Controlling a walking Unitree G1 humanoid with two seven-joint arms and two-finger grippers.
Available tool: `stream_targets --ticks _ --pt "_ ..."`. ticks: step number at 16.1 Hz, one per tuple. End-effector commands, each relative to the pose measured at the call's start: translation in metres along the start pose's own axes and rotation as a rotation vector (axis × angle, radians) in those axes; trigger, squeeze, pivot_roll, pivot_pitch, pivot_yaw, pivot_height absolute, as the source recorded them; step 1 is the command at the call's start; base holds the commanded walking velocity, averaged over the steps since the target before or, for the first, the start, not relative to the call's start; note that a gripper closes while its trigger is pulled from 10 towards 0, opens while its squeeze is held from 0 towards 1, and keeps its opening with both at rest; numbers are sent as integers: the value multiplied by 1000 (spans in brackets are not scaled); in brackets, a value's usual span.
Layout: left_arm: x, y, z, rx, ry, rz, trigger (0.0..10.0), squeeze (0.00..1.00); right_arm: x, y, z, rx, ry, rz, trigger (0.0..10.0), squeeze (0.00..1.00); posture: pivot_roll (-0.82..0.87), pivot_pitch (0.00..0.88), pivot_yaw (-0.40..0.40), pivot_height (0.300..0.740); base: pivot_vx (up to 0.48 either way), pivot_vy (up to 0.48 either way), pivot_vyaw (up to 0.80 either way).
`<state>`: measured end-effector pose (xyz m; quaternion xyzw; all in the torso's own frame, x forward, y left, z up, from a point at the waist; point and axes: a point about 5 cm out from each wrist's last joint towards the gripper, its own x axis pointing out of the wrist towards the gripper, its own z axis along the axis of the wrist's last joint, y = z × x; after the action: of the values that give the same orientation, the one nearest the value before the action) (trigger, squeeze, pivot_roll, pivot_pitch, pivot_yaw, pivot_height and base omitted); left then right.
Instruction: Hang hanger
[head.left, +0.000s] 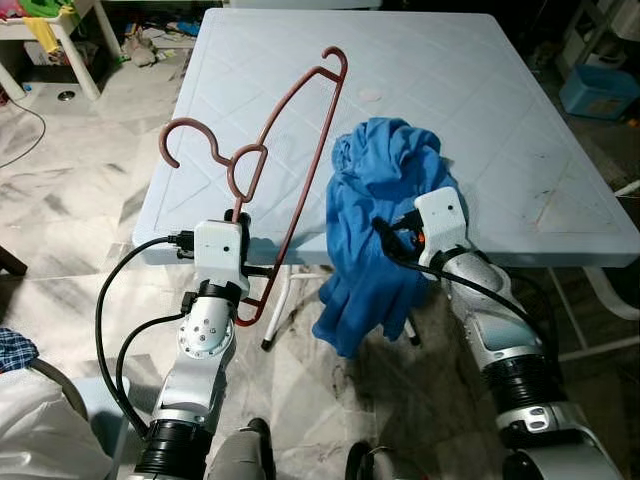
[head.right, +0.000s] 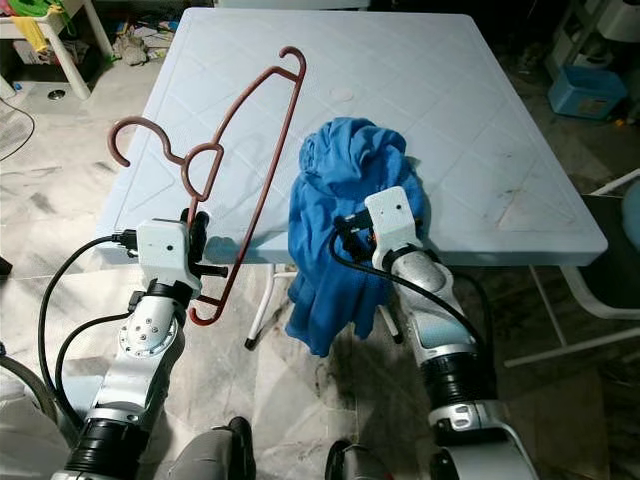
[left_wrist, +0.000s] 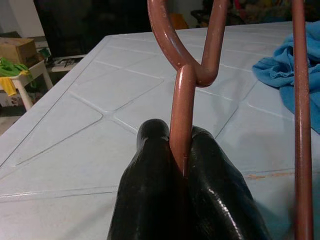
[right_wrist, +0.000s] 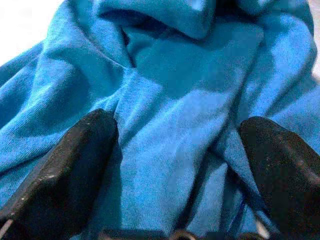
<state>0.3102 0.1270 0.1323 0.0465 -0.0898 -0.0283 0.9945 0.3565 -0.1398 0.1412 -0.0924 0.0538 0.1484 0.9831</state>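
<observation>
Pinching hanger (head.left: 300, 160) shoulder, left gripper (left_wrist: 182, 165) clamped; right gripper (right_wrist: 180, 165) spread against blue cloth (head.left: 385, 215), perhaps touching.

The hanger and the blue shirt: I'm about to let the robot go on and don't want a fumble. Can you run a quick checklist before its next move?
1. Left gripper shut on the hanger by one shoulder, near its hook: ok.
2. Hanger lifted off the table: ok, it stands upright near the table's front edge.
3. Right gripper open, fingers spread on the blue shirt: ok.
4. Shirt gripped: not ok, nothing pinched yet.
5. Shirt resting securely: not ok, it hangs partly over the table edge.
6. Shirt's neck opening found: cannot tell, the cloth is bunched.
</observation>
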Motion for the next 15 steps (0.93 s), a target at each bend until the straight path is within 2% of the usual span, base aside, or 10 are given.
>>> stream_targets --ticks 1,2,6,10,15 --pt "-1 -2 0 1 -4 -5 10000 0 0 6 -22 86 86 4 0 0 73 149 -28 740 0 0 0" --pt "-1 -1 0 1 -2 -4 10000 0 1 7 -25 143 96 3 0 0 74 149 -29 740 0 0 0" --pt "-2 -1 0 2 -3 -2 10000 0 10 11 -28 262 118 -45 0 0 80 154 -31 740 0 0 0" --pt "-5 -1 0 1 0 5 10000 0 26 8 -14 358 115 -136 0 0 97 163 -43 740 0 0 0" --pt "-14 4 0 11 3 33 10000 0 42 4 10 358 100 -133 0 0 143 189 -66 740 0 0 0"
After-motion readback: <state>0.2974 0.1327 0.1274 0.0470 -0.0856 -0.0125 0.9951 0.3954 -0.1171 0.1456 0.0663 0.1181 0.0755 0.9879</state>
